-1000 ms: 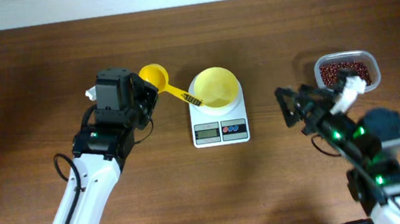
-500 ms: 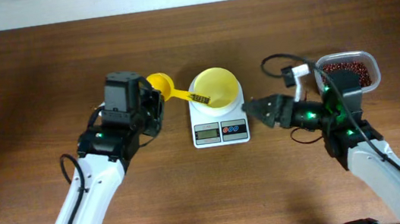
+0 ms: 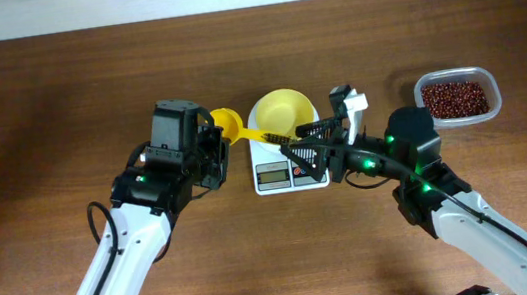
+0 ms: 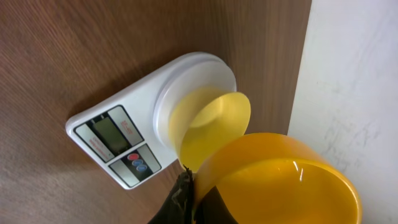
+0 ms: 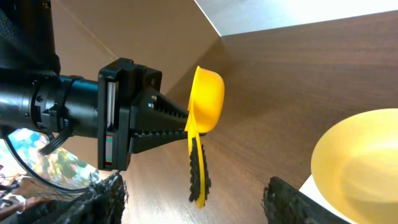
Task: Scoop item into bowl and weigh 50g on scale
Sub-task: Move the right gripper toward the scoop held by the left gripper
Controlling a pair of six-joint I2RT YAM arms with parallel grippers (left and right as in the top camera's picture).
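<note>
Brown wood worktop (image 3: pixel 35 95), both arms in over it. Left to right:

- Left gripper (image 3: pixel 218 149) is clamped on the yellow scoop (image 3: pixel 228 124), fingers pinched where cup meets handle. The right wrist view shows this clearly. The cup sits just left of the scale, and the handle runs right and down toward the bowl's near-left edge. The handle end is dark and ribbed.
- Bowl (image 3: pixel 284 113), pale yellow, sits on the round platform of the white scale (image 3: pixel 290 173). The platform is at the back, with the display and coloured buttons at the front. The left wrist view shows the bowl centred on the platform, with the scoop cup close in front of the lens.
- Right gripper (image 3: pixel 306 147) is over the scale's right-front area, pointing left at the scoop. Its jaws are spread wide. In the right wrist view its fingers (image 5: pixel 106 199) sit at the two bottom corners, with the scoop handle between them and apart from both.
- Beans (image 3: pixel 455 97) are dark red-brown and heaped in the clear plastic tub (image 3: pixel 489 112) at far right, well apart from the bowl and scale.
</note>
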